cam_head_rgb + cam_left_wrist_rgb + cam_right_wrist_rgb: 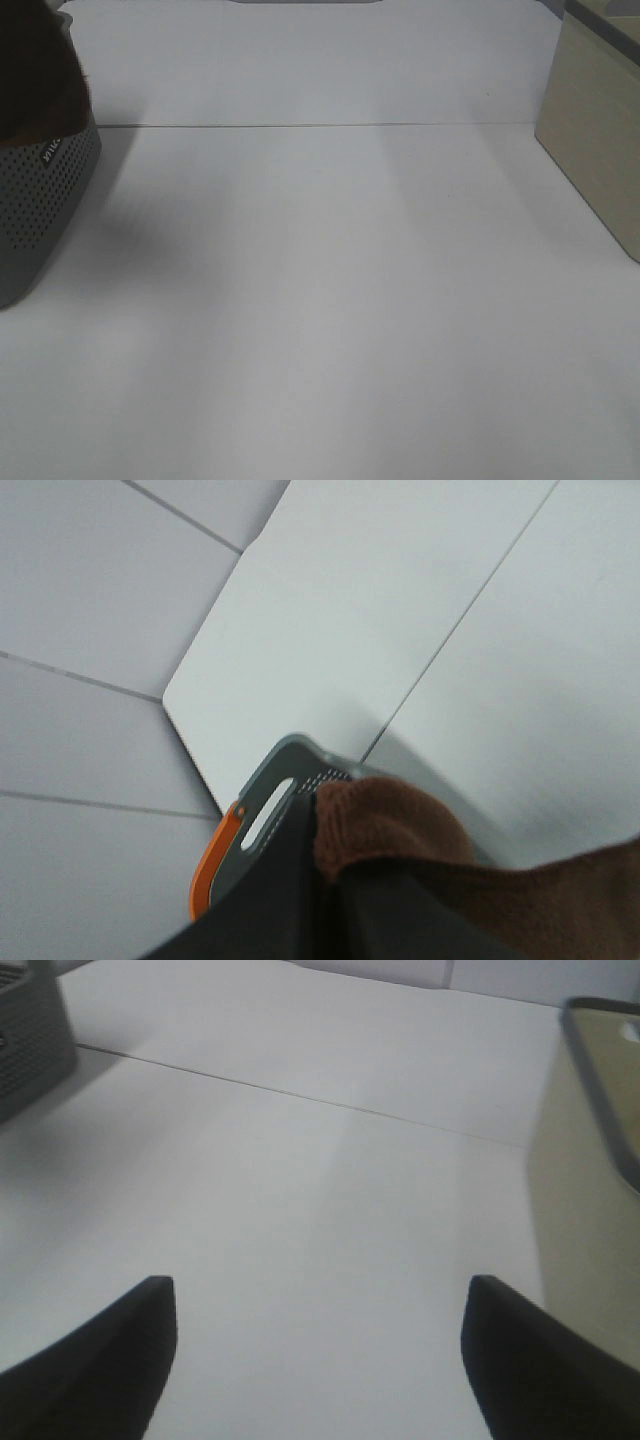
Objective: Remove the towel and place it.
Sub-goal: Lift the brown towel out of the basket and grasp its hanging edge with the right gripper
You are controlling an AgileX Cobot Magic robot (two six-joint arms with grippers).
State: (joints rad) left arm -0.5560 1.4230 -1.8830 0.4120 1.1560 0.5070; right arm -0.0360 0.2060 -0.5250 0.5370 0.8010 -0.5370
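Note:
The dark brown towel point(35, 70) hangs over the grey perforated basket point(40, 210) at the far left edge of the exterior view, with small white lettering point(52, 150) showing on the basket's side. In the left wrist view my left gripper point(325, 825) is shut on a fold of the towel point(385, 820), held high up. My left gripper is out of frame in the exterior view. My right gripper point(320, 1305) is open and empty, well above the bare white table point(300, 1190).
A beige box point(595, 140) stands at the right edge of the table, also in the right wrist view point(585, 1190). The basket has an orange handle piece point(212, 865). A thin seam point(320, 125) crosses the white table.

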